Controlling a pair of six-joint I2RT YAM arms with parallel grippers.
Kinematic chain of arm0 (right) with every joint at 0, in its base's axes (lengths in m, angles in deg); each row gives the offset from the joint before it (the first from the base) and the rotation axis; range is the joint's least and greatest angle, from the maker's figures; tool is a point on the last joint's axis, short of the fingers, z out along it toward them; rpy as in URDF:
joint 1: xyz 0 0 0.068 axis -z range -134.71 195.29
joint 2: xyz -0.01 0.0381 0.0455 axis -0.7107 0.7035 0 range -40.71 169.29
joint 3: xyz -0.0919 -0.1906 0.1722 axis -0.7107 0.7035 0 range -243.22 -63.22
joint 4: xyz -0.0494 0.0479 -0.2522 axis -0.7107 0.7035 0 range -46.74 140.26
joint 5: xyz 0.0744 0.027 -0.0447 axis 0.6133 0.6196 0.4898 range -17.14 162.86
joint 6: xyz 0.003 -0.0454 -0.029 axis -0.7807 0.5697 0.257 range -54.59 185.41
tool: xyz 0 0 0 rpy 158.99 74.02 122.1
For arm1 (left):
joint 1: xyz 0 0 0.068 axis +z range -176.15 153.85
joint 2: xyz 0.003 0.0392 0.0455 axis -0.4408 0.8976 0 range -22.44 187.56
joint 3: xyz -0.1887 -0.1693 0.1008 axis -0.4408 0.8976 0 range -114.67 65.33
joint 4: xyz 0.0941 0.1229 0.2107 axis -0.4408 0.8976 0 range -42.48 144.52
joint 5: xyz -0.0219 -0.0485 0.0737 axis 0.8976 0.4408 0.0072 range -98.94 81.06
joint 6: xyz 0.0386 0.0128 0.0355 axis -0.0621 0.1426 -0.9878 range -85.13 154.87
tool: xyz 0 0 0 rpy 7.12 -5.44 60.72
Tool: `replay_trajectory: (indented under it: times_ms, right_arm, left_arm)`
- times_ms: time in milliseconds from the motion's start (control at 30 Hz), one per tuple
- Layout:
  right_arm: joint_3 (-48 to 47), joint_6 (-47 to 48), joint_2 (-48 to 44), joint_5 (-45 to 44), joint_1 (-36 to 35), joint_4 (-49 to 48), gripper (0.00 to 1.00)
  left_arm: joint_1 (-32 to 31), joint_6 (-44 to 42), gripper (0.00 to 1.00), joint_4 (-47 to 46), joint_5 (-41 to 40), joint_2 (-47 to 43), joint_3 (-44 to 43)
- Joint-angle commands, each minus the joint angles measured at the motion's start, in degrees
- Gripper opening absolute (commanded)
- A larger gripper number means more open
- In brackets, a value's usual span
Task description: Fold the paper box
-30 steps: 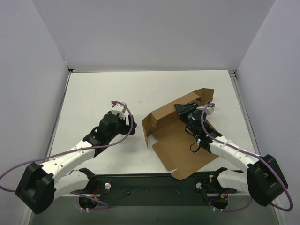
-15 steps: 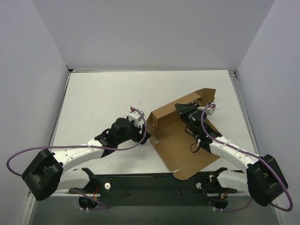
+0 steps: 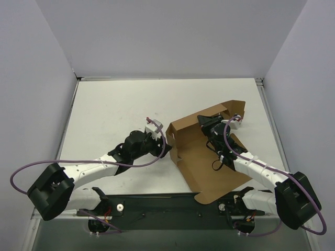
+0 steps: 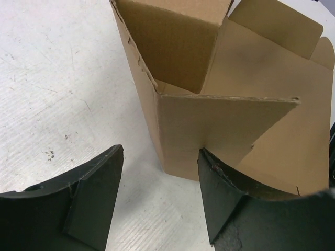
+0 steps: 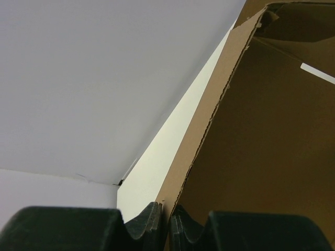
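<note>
The paper box (image 3: pixel 207 157) is a brown cardboard die-cut sheet, partly folded, lying right of the table's middle. Its left wall stands up (image 4: pixel 220 130) and a far flap is raised (image 3: pixel 233 110). My left gripper (image 3: pixel 163 140) is open, its right finger (image 4: pixel 230 201) touching the standing left wall from outside, the left finger (image 4: pixel 89 196) over bare table. My right gripper (image 3: pixel 205 123) is shut on the edge of the box's raised far panel (image 5: pixel 209 130); the fingertips (image 5: pixel 152 219) pinch the cardboard edge between them.
The white table (image 3: pixel 115 110) is bounded by grey walls at the back and both sides. A black base rail (image 3: pixel 167 204) runs along the near edge. The back wall corner shows in the right wrist view (image 5: pixel 120 183).
My left arm has swung right, from apart from the box to its left wall. The box has slid right and toward the near edge, and its left wall stands more upright.
</note>
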Motion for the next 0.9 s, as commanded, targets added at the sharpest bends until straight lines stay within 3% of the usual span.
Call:
replay_trajectory:
  times_ms: [0,867]
  right_arm:
    - [1.23,3.14,1.33,-0.42,-1.40,3.93,0.11]
    - [1.40,3.76,1.06,-1.74,-2.02,4.46,0.10]
  left_arm:
    - [-0.08,-0.91,0.68,-6.62,-0.47,1.62,-3.91]
    - [5.03,-0.39,0.59,-13.21,5.68,6.89,-7.69]
